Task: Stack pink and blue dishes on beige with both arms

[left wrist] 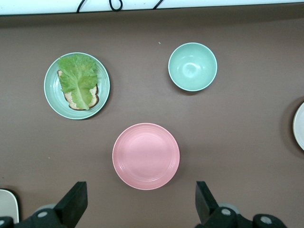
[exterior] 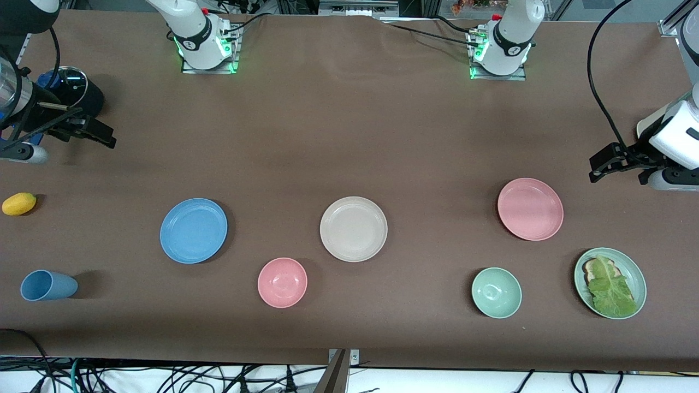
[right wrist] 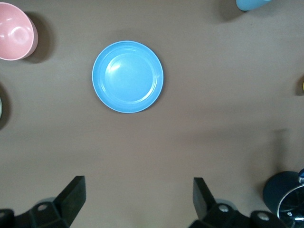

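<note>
1. Beige plate (exterior: 353, 228) sits mid-table, bare, nothing stacked on it.
2. Blue plate (exterior: 193, 230) lies toward right arm's end; pink plate (exterior: 529, 208) toward left arm's end, both well apart from beige.
3. Left gripper (left wrist: 140, 202) up over table nr pink plate, jaws spread, empty.
4. Right gripper (right wrist: 138, 199) up over table nr blue plate, jaws spread, empty.
</note>
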